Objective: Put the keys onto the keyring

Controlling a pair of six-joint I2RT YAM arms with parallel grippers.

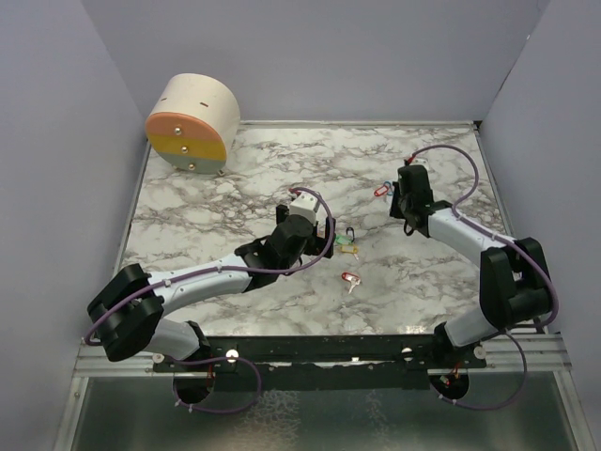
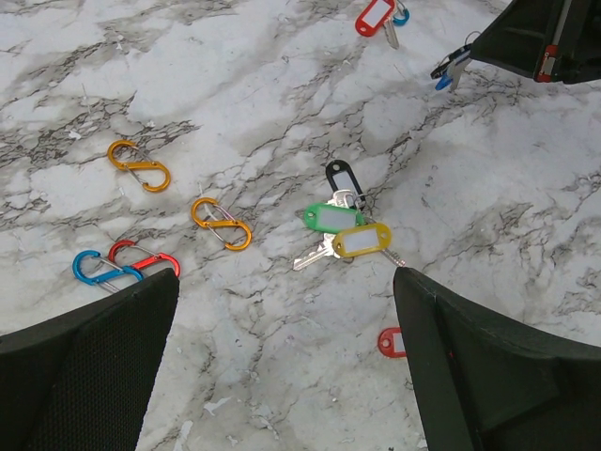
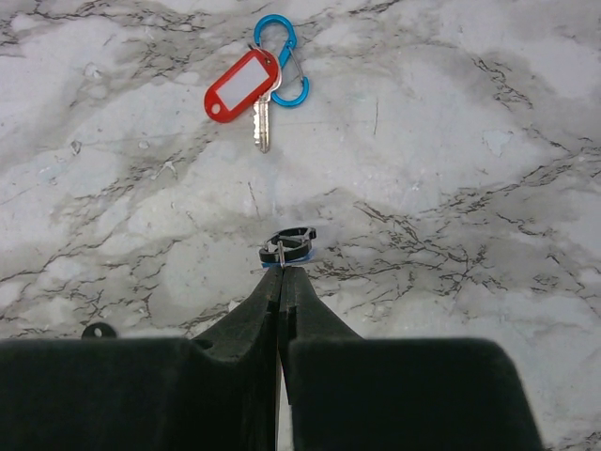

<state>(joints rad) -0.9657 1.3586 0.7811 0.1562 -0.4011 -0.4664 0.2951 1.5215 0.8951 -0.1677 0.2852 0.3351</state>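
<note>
left gripper (image 2: 286, 282) spread wide, keys (image 2: 343, 225) with black, green, yellow tags on the table (image 2: 235, 94) just ahead between its fingers (image 2: 94, 357); right gripper (image 3: 282, 277) pressed together, pinching a black clip (image 3: 289, 244) at its tips

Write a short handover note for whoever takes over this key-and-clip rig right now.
Left gripper: open, empty, near the black, green and yellow-tag keys.
Right gripper: shut on a black clip.
Done: red-tag key appears hooked on the blue carabiner.
To do: the three clustered keys and another red tag; spare carabiners lie loose.
</note>
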